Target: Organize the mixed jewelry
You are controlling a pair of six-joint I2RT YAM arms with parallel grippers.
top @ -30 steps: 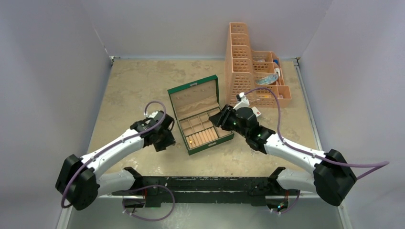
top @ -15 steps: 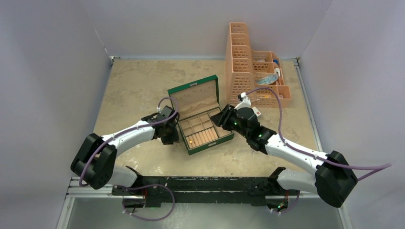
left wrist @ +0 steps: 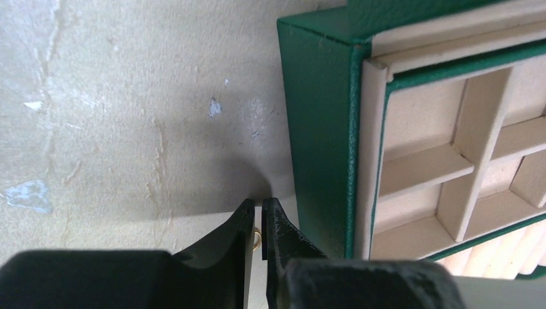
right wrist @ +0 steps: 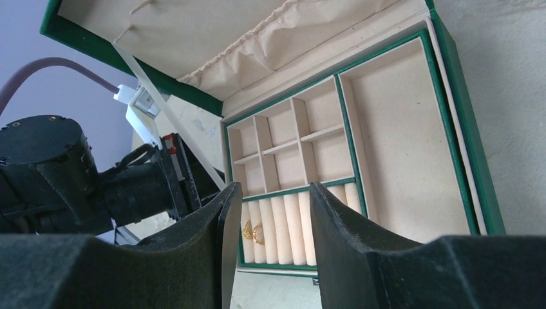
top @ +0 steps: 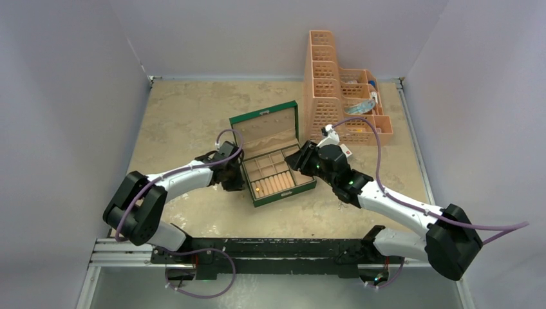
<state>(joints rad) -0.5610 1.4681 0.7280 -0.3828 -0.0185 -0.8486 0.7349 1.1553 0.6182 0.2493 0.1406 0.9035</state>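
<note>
The open green jewelry box (top: 273, 168) sits mid-table with its cream lid up. Two gold rings (right wrist: 253, 233) sit between the ring rolls at the box's front left. My left gripper (left wrist: 259, 215) is low at the box's left wall (left wrist: 322, 129), nearly shut, with a small gold ring (left wrist: 256, 238) that shows between its fingers. In the top view the left gripper (top: 233, 175) touches the box's left side. My right gripper (right wrist: 267, 212) is open and empty, just right of the box and facing its compartments; it also shows in the top view (top: 302, 158).
An orange plastic organiser rack (top: 341, 96) with small items stands at the back right. A small white card box with red print (top: 346, 152) lies behind my right arm. Grey walls enclose the table on three sides.
My left arm has swung right and forward to the box's left wall. The box has shifted slightly to the right. My right arm has stayed in place.
</note>
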